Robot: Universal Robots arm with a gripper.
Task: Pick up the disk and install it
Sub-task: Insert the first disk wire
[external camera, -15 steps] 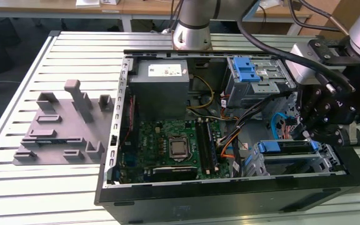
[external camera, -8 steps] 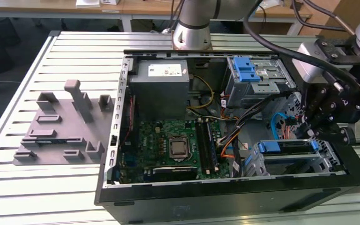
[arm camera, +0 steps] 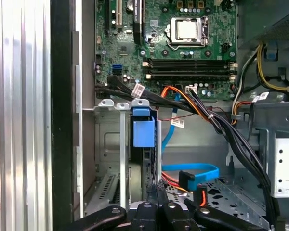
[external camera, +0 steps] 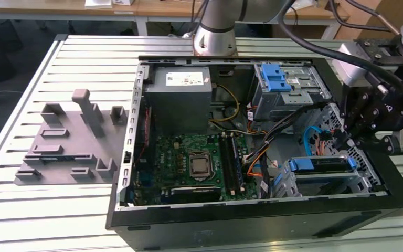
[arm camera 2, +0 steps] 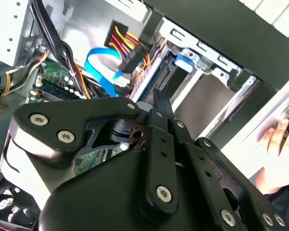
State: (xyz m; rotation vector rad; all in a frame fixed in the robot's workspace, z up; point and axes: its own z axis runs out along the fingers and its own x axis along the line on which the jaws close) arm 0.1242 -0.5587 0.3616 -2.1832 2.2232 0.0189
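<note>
From the exterior view I see the open computer case [external camera: 257, 212] lying on the slatted bench [external camera: 61, 210]. The disk [external camera: 319, 166] stands on edge in the drive cage [external camera: 367, 181], at the near corner of the case on the exterior view's right. Its long axis runs along the exterior view's left and right, with a blue rail at each end and its thin edge turned up. The claw [external camera: 352, 140] hangs just above the disk's end on the exterior view's right. As far as I can judge it is apart from the disk, and from here I cannot tell how its fingers stand.

In the first wrist view I have the disk edge-on, a dark slab sitting in the cage. The blue tab [arm camera: 143, 129] is at its end toward the motherboard [arm camera: 183, 43]. The fingertips [arm camera: 157, 188] sit over the disk's other end, in line with its long axis.

In the second wrist view the claw's fingers are drawn together to a point with nothing between them. They aim at the cage where the disk sits, with a gap between tip and disk. A person's hand [arm camera 2: 279, 144] shows beside the case's outer wall.
</note>
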